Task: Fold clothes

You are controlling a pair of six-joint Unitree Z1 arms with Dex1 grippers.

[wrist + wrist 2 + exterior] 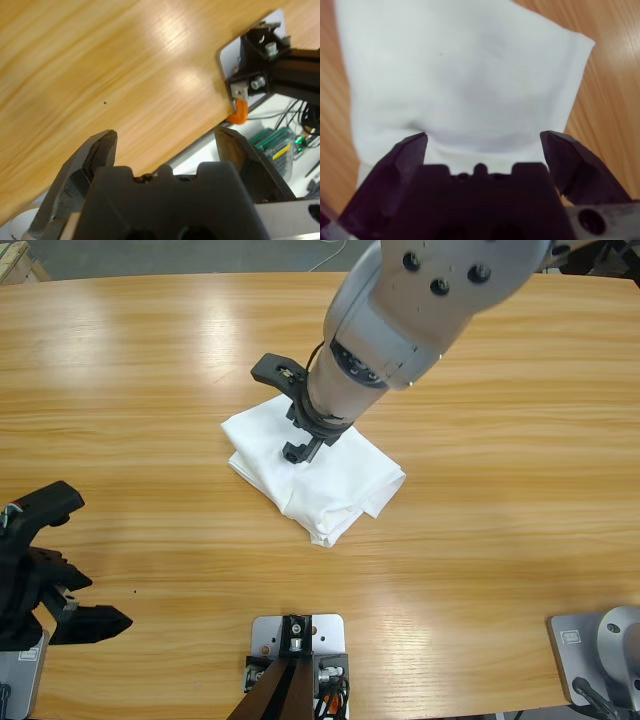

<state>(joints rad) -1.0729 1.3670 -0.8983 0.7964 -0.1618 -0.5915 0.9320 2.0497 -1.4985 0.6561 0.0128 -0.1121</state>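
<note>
1. high view: the t-shirt (335, 475) lies folded into a small white bundle near the middle of the wooden table (500, 420). the right arm (400, 315) comes down from the top of the picture, and the right gripper (297, 445) stands over the bundle's upper left part, touching or just above the cloth (which of the two cannot be told). the left gripper (80, 565) sits at the table's near left edge, well apart from the shirt, with its jaws spread and nothing between them. no lettering or label can be read on the shirt.
2. left wrist view: the left gripper (165, 142) has its jaws wide apart over bare wood, holding nothing.
3. right wrist view: the right gripper (482, 142) has its jaws spread apart, the white cloth (465, 75) smooth just beyond them; no writing shows on it.
</note>
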